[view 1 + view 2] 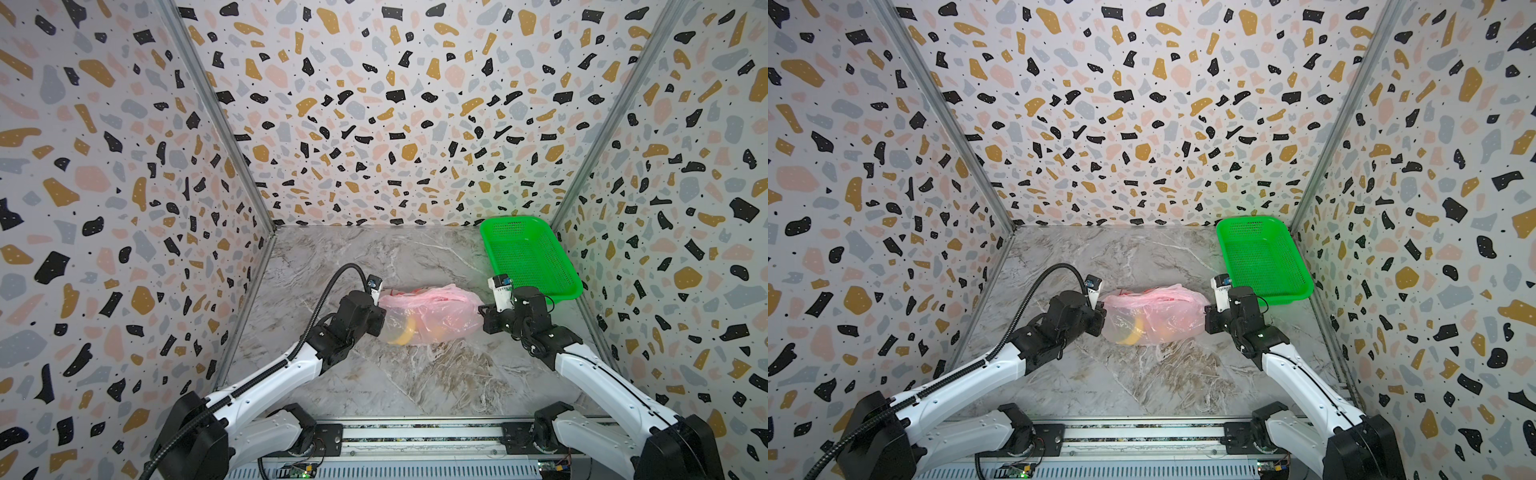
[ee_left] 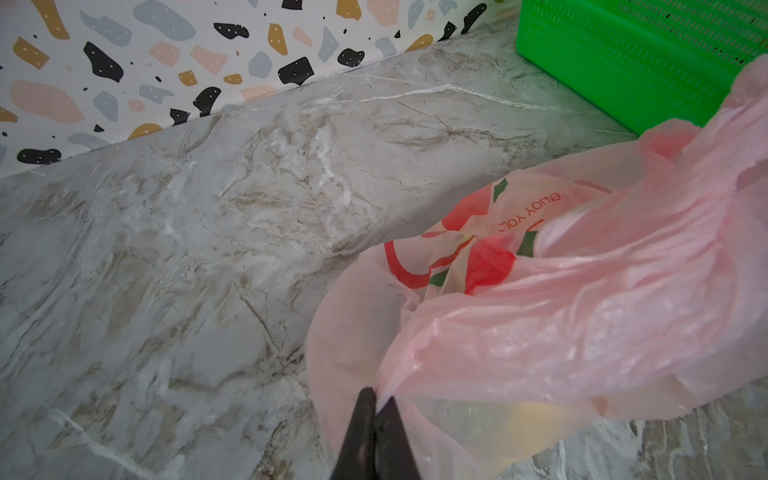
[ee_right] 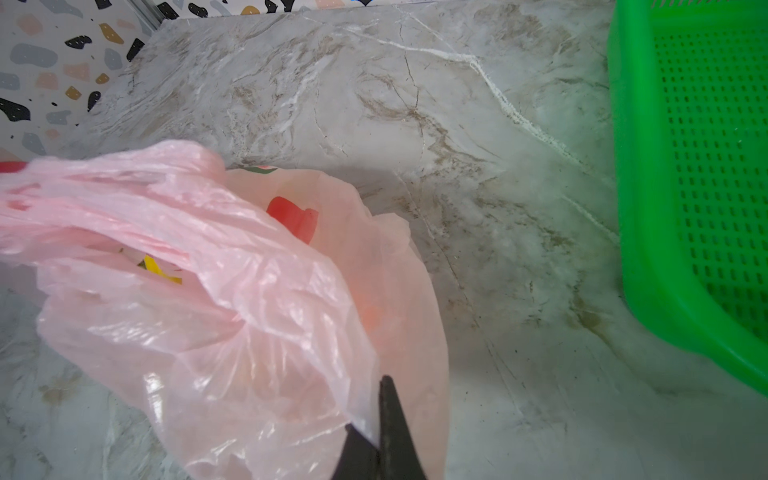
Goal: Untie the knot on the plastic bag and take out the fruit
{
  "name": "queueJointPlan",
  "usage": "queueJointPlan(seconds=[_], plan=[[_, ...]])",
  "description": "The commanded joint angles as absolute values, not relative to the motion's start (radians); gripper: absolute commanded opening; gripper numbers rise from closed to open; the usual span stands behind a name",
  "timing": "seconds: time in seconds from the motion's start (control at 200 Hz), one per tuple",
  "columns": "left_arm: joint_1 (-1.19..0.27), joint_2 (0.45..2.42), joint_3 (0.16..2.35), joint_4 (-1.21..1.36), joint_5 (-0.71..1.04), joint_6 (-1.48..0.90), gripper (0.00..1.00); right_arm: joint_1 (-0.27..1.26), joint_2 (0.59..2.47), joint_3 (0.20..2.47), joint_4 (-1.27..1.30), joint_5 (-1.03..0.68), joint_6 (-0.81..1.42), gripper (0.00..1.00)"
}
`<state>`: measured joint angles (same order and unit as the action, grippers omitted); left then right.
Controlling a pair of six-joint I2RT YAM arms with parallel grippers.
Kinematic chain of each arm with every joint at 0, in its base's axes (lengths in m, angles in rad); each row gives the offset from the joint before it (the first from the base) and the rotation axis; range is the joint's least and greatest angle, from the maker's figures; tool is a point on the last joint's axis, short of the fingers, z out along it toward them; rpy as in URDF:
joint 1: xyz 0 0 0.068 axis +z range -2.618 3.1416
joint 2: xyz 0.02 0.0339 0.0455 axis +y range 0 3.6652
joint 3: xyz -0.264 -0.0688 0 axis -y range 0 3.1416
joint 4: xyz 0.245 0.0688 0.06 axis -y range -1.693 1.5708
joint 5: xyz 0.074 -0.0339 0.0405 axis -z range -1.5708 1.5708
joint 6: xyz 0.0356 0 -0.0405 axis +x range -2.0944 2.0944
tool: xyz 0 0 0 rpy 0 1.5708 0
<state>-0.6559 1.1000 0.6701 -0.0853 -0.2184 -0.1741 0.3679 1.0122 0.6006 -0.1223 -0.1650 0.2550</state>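
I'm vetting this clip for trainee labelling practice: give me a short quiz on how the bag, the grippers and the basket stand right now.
1. True or false: the green basket already holds fruit.
2. Multiple choice: the left gripper is A) open, holding nothing; B) shut on the plastic bag; C) shut on the basket's rim.
3. Fill in: the yellow banana seen through the film lies at the bag's end nearer the ___ gripper.

Key: 1 false, the basket is empty; 2 B; 3 left.
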Motion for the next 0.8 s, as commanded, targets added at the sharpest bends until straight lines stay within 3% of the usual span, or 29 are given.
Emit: queueJointPlan(seconds=[0.0, 0.315, 0.41, 0.481, 0.601, 0.626, 0.791], plan=[[-0.642, 1.081, 0.644, -0.072, -0.24, -0.245, 0.0, 0.36, 0.993, 0.595, -0.167, -0.148, 0.311, 0.0], [-0.62, 1.084, 0.648, -0.118, -0.202, -0.252, 0.0, 0.313, 0.991, 0.592, -0.18, -0.176, 0.309, 0.0], [-0.638, 1.071, 0.686, -0.14, -0.183, -0.204, 0.39, 0.33, 0.982, 0.593, -0.174, -0.193, 0.294, 0.0], [-0.672, 1.055, 0.716, -0.162, -0.208, -0.162, 0.57, 0.349, 0.971, 0.588, -0.167, -0.193, 0.293, 0.0], [-0.723, 1.019, 0.766, -0.184, -0.202, -0.109, 0.71, 0.365, 0.96, 0.58, -0.164, -0.19, 0.302, 0.0], [-0.738, 1.012, 0.775, -0.183, -0.199, -0.099, 0.79, 0.368, 0.959, 0.578, -0.164, -0.19, 0.303, 0.0], [-0.823, 1.016, 0.848, -0.188, -0.233, -0.059, 0.93, 0.376, 0.938, 0.577, -0.167, -0.184, 0.304, 0.0]])
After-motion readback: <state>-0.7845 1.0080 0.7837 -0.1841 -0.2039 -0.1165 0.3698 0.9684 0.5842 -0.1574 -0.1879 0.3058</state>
